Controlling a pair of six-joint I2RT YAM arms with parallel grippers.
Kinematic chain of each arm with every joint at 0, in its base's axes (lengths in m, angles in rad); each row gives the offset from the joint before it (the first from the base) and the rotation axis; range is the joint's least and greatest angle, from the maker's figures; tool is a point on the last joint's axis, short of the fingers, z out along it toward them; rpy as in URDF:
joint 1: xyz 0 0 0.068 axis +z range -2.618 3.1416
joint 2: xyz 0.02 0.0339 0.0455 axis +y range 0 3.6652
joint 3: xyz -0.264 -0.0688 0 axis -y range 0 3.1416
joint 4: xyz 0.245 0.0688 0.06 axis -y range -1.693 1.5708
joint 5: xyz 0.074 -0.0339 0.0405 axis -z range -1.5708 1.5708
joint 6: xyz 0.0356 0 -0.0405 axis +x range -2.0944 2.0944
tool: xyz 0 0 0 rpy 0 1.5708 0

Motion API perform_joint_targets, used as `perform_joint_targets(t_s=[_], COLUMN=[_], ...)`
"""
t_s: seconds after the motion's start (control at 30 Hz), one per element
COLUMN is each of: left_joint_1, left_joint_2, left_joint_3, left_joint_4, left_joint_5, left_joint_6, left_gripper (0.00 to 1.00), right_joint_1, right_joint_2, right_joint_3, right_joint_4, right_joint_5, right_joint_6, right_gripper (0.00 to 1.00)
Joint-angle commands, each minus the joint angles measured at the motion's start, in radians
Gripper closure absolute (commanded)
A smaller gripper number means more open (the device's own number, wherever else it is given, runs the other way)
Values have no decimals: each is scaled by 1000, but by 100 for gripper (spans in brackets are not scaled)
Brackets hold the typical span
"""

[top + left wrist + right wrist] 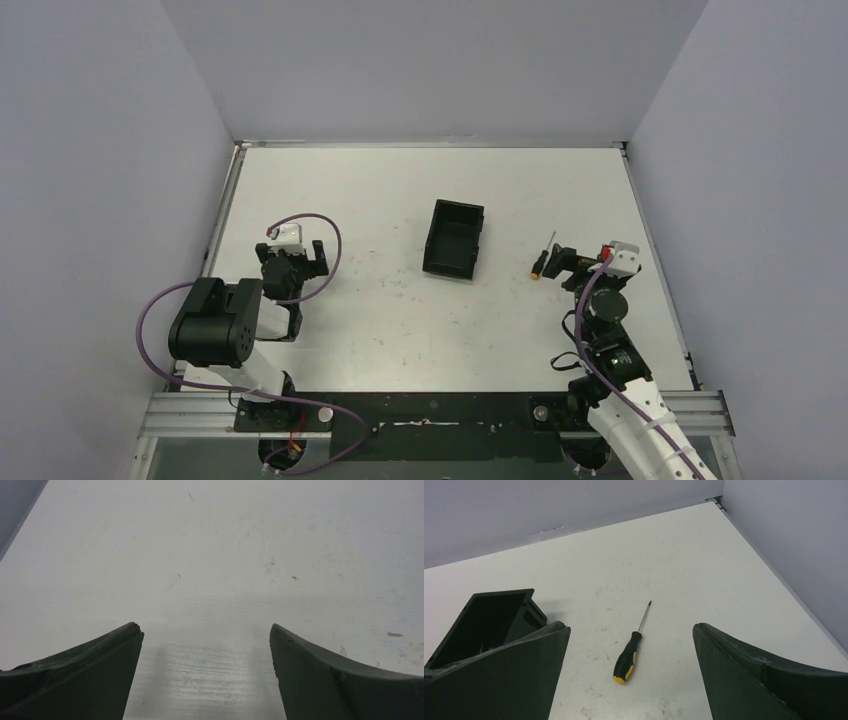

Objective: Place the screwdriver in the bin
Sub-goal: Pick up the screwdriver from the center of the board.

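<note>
right hand (pixel 628 626) spread wide, screwdriver (pixel 626 657) lying just ahead; closing off-centre could roll its slim handle aside, missing it.

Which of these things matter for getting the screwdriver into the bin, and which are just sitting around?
In the job: screwdriver; bin; right fingers, open by the screwdriver.
Not in it: left fingers, open over the table; purple cables.

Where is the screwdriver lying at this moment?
In the top view the screwdriver lies flat on the table, right of the bin, beside the open right pincer.
</note>
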Motion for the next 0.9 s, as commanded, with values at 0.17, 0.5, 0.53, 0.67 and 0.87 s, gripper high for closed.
perform_joint_targets(t_s=[0.17,0.5,0.53,0.67,0.87], left_joint_1=[1,1,1,1,1], left_joint_2=[-4,-3,-2,-2,-4], left_joint_3=[12,12,12,12,12], left_joint_4=[63,63,62,62,62], left_joint_5=[1,1,1,1,1], left_joint_6=[3,3,3,3,3], left_gripper=[3,3,3,3,3], right_joint_1=[1,1,1,1,1], right_joint_2=[1,7,6,3,4], right_joint_3=[2,39,50,90,156], right_joint_4=[46,26,23,10,1], right_joint_5=[-4,65,56,1,-33], right_joint_6=[-17,57,47,-4,-19], right_gripper=[0,0,0,0,0])
